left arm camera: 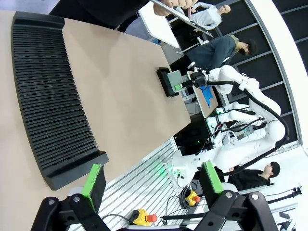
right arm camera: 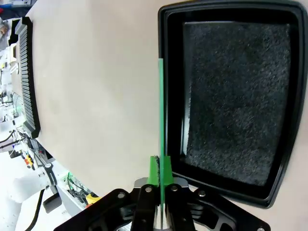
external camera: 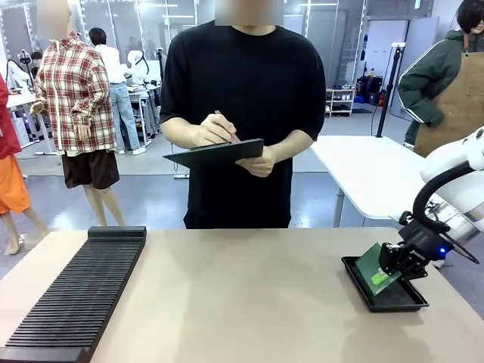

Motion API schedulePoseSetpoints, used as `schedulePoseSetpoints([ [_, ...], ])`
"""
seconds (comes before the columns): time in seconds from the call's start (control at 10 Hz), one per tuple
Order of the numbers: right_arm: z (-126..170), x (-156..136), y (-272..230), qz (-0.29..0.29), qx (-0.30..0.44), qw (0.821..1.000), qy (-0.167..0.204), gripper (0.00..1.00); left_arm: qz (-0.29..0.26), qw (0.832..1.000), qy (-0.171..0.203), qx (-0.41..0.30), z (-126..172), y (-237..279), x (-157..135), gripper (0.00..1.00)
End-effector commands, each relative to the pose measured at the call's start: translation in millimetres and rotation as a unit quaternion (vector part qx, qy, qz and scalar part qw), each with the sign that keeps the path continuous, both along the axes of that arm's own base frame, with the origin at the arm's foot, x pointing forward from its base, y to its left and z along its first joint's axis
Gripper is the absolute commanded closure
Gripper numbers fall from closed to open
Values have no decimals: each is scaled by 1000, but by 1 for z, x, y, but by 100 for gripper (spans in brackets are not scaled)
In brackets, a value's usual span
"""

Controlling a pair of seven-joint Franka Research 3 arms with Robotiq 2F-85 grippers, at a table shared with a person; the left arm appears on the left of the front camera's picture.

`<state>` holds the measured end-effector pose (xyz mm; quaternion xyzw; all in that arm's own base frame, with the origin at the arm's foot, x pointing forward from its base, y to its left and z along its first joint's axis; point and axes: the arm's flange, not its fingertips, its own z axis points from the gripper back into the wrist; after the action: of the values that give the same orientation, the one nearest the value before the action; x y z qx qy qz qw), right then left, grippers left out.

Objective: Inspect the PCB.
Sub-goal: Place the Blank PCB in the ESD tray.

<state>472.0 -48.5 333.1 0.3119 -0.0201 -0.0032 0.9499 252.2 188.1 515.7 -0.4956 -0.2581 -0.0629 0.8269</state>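
Long ribbed black rack (external camera: 79, 295) is lying on the table's (external camera: 242, 302) left side, person (external camera: 242, 113) is writing on a clipboard (external camera: 215, 153). Right gripper (external camera: 399, 261) is pinching the PCB (external camera: 376, 270) edge-on, tilted over the black tray (external camera: 393, 299). Left gripper (left arm camera: 151, 179) is hanging wide open, holding nothing

The desk (external camera: 242, 295) lies bare across its middle; a black slotted rack (external camera: 79, 291) blocks the left side, a black tray (external camera: 393, 299) the right.
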Motion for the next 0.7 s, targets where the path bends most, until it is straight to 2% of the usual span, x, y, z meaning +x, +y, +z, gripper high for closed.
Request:
schedulePoseSetpoints([
  [0.0, -2, 14, -1, -8, -4, 1000, 12, 97, 1, 1000, 5, 6, 1, 0, -1, 0],
  [0.5, -20, 30, 1, -8, -14, 1000, 9, 97, 1, 1000, 5, 6, 1, 0, -1, 0],
  [0.6, -19, 29, 2, -11, -15, 1000, 8, 90, 1, 1000, 5, 6, 1, 0, -1, 0],
])
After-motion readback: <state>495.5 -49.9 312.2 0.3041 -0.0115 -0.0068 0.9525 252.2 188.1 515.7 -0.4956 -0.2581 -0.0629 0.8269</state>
